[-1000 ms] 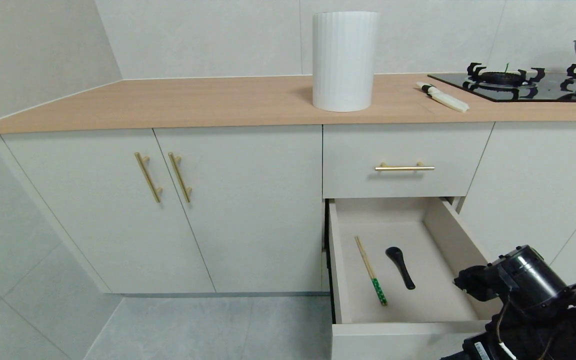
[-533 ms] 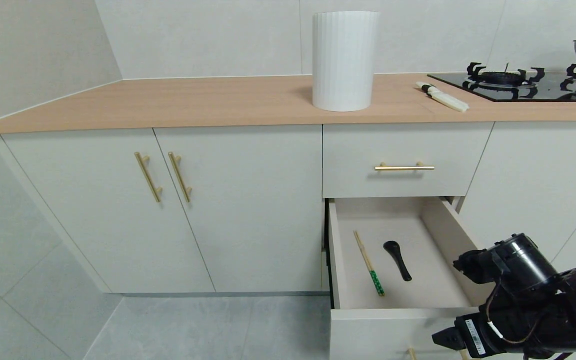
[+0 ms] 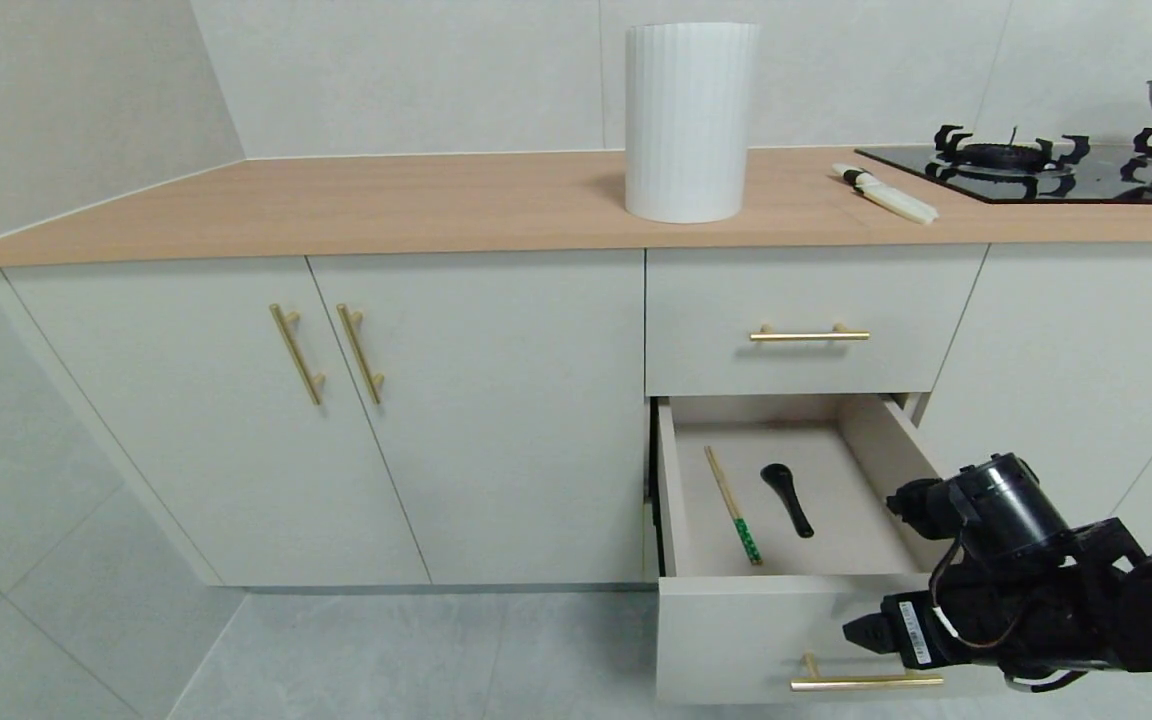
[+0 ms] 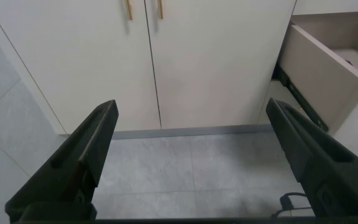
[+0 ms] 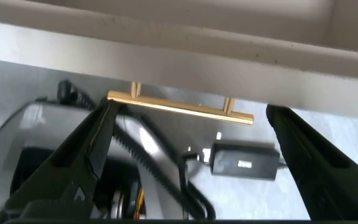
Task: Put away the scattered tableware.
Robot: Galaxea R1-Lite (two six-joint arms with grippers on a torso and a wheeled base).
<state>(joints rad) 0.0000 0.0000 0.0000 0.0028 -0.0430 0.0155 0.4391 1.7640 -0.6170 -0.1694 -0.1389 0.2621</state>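
I am holding my right gripper [image 5: 190, 124] spread open and empty just before the half-open drawer [image 3: 736, 630] and its handle [image 5: 179, 107]; light chopsticks [image 3: 732, 505] and spoon [image 3: 788, 500] are lying inside beyond; I am judging the rigid front best pushed mid-handle

no readable text anywhere right now. the white sticker [image 3: 911, 636] on the right arm [image 3: 1086, 600] carries print too tiny to read, and the black box [image 5: 241, 163] shows faint, blurred marks.

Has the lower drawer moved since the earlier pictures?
Yes. The lower drawer has slid inward, toward closing: its front sits nearer the upper drawer, and its handle has come into view.
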